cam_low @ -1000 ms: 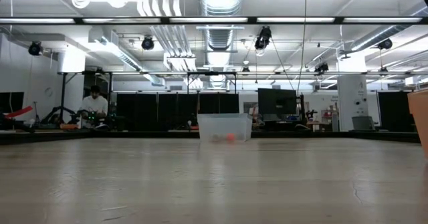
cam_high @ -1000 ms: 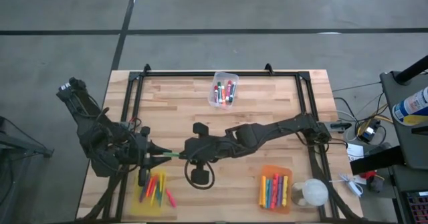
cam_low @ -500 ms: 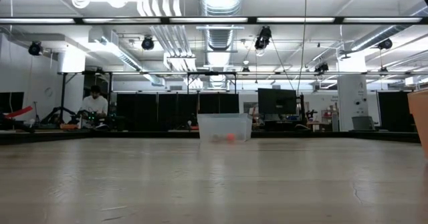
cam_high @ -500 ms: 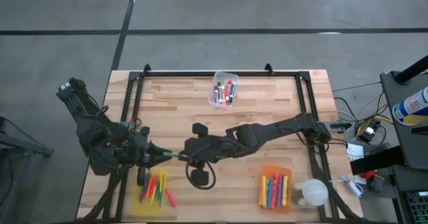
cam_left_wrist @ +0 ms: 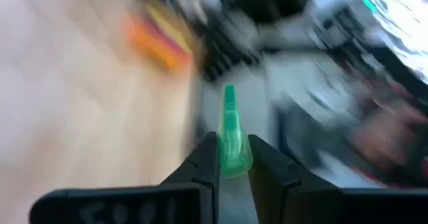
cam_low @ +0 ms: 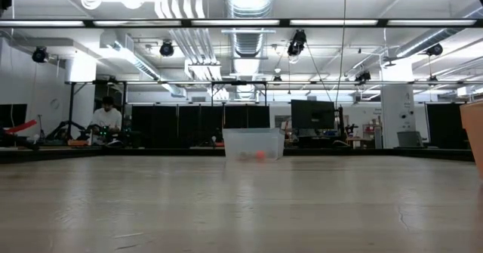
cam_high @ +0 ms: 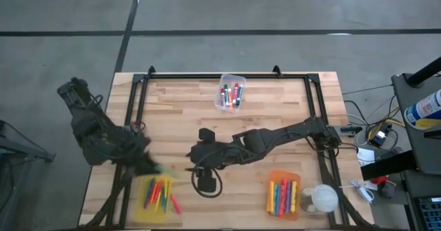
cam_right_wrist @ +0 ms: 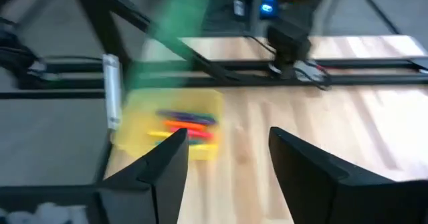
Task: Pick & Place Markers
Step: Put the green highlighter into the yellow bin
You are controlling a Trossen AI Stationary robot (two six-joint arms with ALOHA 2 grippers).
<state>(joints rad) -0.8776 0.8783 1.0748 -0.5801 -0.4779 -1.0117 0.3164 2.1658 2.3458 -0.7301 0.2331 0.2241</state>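
Your left gripper [cam_left_wrist: 233,158] is clamped on a green marker [cam_left_wrist: 231,137]; the marker stands out forward between the two fingers [cam_left_wrist: 203,162], its tip past their ends. In the high view that gripper [cam_high: 153,169] sits over the desk [cam_high: 275,107] at its left side, just beside the yellow bin [cam_high: 160,198], with the green marker [cam_high: 169,169] showing as a faint streak pointing toward the right arm.

Your right gripper [cam_right_wrist: 227,158] is spread wide with nothing between its fingers [cam_right_wrist: 167,164]. From above, it [cam_high: 195,167] lies near the middle of the desk, close to the left gripper but apart from it.

Markers elsewhere: several lie in the yellow bin; more lie in the orange bin [cam_high: 284,198] at the near right; a few stand in the clear bin [cam_high: 231,93] at the far edge, centre. One pink marker [cam_high: 176,205] lies on the desk beside the yellow bin. The left wrist view is motion-blurred; background detail there cannot be read.
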